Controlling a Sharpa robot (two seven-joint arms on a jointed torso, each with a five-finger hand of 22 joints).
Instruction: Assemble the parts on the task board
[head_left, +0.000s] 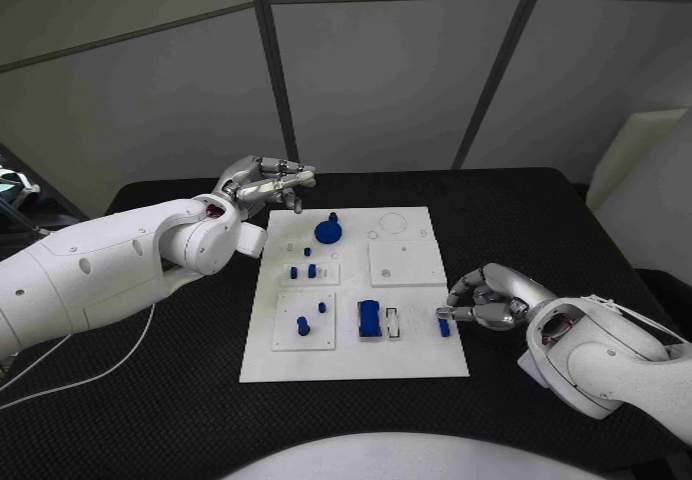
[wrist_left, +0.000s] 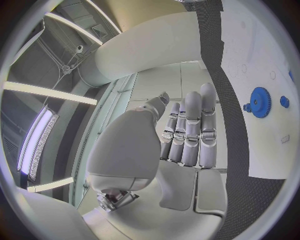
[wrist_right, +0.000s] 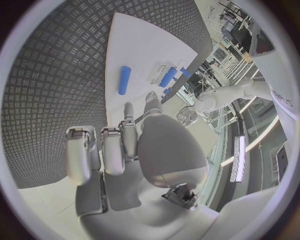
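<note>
The white task board (head_left: 418, 350) lies in the middle of the black table. A blue gear (head_left: 329, 230) (wrist_left: 259, 102) stands near its far left part, with small blue pegs (head_left: 303, 270) below it. A further peg (head_left: 303, 325) and a blue block (head_left: 369, 318) stand near the front. My left hand (head_left: 267, 183) (wrist_left: 187, 130) hovers over the board's far left corner, fingers straight and side by side, holding nothing. My right hand (head_left: 483, 300) (wrist_right: 125, 145) is at the board's right edge with bent fingers, its tips just short of a small blue cylinder (head_left: 443, 325) (wrist_right: 125, 80) lying on the board.
Two raised white square plates (head_left: 401, 265) (head_left: 306, 320) sit on the board, and a white slotted piece (head_left: 392, 322) stands beside the blue block. A white cable (head_left: 87, 375) trails over the table at the left. Black table surface surrounds the board.
</note>
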